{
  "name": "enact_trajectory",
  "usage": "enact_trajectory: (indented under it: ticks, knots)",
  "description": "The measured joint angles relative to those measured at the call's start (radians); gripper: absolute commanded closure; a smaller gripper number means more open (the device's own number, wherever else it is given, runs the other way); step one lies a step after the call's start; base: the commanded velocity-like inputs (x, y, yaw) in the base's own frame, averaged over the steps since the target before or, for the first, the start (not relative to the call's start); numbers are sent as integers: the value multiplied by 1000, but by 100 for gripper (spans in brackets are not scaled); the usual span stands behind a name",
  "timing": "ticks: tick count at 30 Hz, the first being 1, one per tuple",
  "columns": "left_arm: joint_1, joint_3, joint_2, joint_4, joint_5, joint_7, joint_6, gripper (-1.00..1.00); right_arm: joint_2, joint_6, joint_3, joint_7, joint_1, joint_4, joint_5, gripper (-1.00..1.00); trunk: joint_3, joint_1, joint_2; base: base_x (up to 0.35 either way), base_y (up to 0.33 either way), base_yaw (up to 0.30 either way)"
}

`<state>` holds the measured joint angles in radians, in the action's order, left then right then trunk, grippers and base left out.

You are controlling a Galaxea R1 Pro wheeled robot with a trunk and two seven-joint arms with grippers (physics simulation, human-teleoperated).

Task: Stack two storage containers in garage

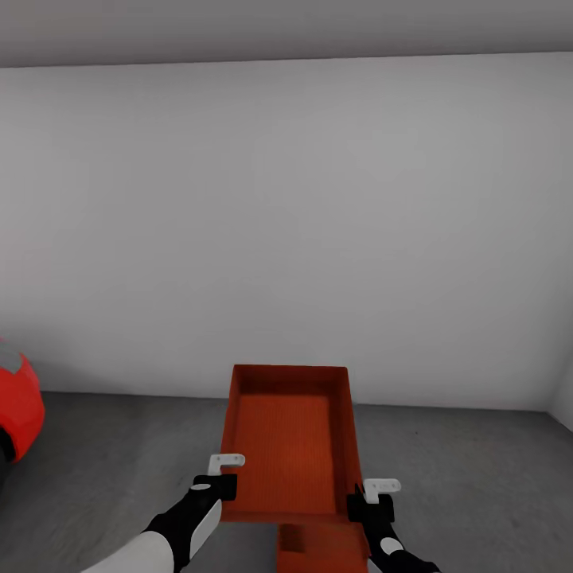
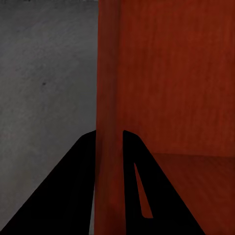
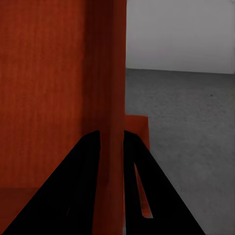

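An orange-red storage container (image 1: 288, 434) hangs in front of me above the dark grey garage floor (image 1: 119, 469), its open top facing the head camera. My left gripper (image 1: 225, 475) is shut on its left wall (image 2: 108, 98), with black fingers (image 2: 73, 196) on either side of the thin wall. On the right wall (image 3: 110, 73), my right gripper (image 1: 374, 497) is likewise shut. Part of a second orange-red container (image 1: 322, 547) shows below the near edge of the held one. In the right wrist view a corner of that second container (image 3: 138, 128) peeks out beyond the held wall.
A plain white wall (image 1: 286, 223) stands close ahead, meeting the floor just behind the held container. The rounded nose of a red car (image 1: 17, 406) shows at the far left. Open concrete lies on both sides of the containers.
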<state>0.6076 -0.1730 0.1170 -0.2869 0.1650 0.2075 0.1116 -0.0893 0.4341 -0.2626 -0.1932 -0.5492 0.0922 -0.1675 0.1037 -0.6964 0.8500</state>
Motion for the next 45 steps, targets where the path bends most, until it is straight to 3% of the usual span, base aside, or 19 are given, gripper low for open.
enact_trajectory:
  ticks: [13,35,45]
  knots:
    - [0,1,1,0,-4,0,-1,100,0,6,-1,-1,0,-4,-4,100,0,-1,0,66,1,-7]
    - [0,3,2,-1,-7,1,-1,100,-1,4,8,-5,0,-2,12,100,0,-1,0,0,-1,-211]
    - [0,3,2,-2,-6,1,0,100,-1,4,9,-6,0,-2,12,100,0,0,0,0,-204,-8]
